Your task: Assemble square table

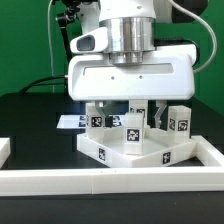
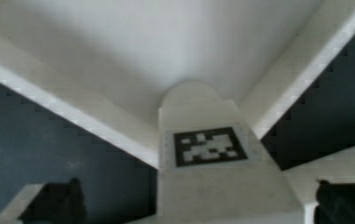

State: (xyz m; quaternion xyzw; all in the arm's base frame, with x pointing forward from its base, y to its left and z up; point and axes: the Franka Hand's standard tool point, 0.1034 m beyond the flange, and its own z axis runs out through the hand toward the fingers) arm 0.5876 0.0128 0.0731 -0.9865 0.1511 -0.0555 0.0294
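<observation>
The white square slab (image 1: 120, 153) lies with one corner towards the camera and has tags on its rim. Several white block legs stand upright on or just behind it: one on the exterior view's left (image 1: 97, 119), two in the middle (image 1: 130, 130) and one on the right (image 1: 161, 118) (image 1: 179, 122). My gripper (image 1: 124, 113) hangs straight down over the front middle leg. In the wrist view that tagged leg (image 2: 206, 140) stands between my gripper's (image 2: 200, 202) dark fingers (image 2: 58, 200). The jaws are open, with a gap on each side of the leg. The slab's corner (image 2: 147, 45) lies beyond it.
A long white border rail (image 1: 105, 181) runs along the front and up the exterior view's right side (image 1: 214, 150), with a short piece at the left (image 1: 4, 150). The marker board (image 1: 70, 122) lies flat behind the slab on the black table.
</observation>
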